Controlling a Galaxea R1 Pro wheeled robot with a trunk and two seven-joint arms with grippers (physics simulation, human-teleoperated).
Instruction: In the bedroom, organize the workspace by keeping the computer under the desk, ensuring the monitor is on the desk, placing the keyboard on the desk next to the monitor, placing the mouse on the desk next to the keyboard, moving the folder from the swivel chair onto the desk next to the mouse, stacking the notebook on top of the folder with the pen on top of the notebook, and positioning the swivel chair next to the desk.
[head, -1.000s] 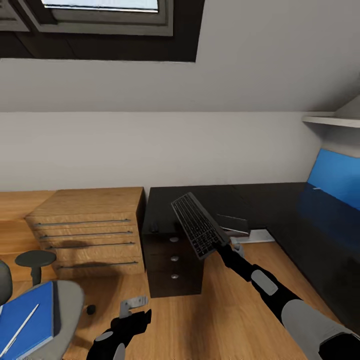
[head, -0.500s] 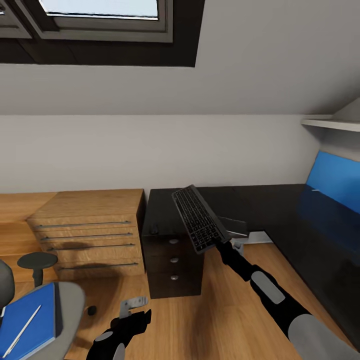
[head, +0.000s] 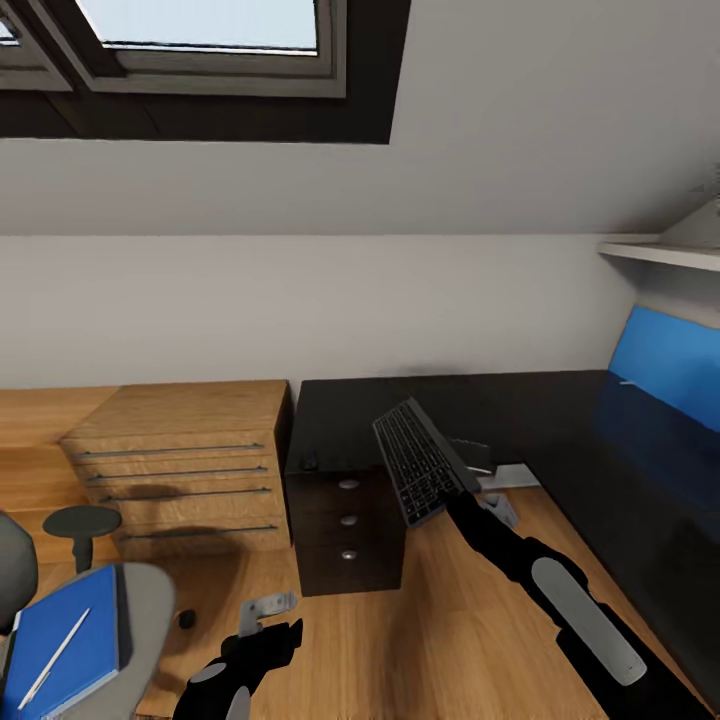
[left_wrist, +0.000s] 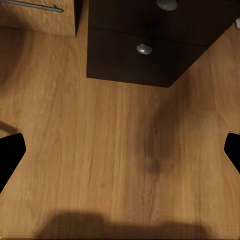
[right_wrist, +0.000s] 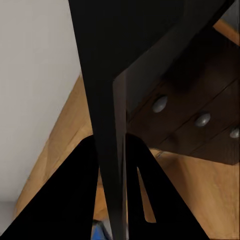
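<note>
My right gripper (head: 456, 492) is shut on one short end of the keyboard (head: 418, 460), a slim slab of black keys held tilted in the air over the front edge of the black desk (head: 340, 415), above its three-drawer unit (head: 345, 530). The right wrist view shows the keyboard (right_wrist: 102, 100) edge-on, pinched between both fingers (right_wrist: 67, 200). At the lower left stands the grey swivel chair (head: 145, 610). The blue folder (head: 85, 665) lies on its seat, and the white pen (head: 55, 647) lies on the folder. Low over the wooden floor, my left gripper (head: 268, 612) is open with nothing in it.
A light wooden chest of drawers (head: 175, 450) stands left of the desk. A blue panel (head: 665, 370) leans at the desk's far right under a white shelf (head: 660, 250). A dark grey flat thing (head: 478, 455) lies beside the keyboard. Wooden floor (left_wrist: 100, 150) lies beneath the left gripper.
The right arm has carried the keyboard a little right and down, nearer the desk's front edge. The head view has tilted up slightly. The left gripper has not moved.
</note>
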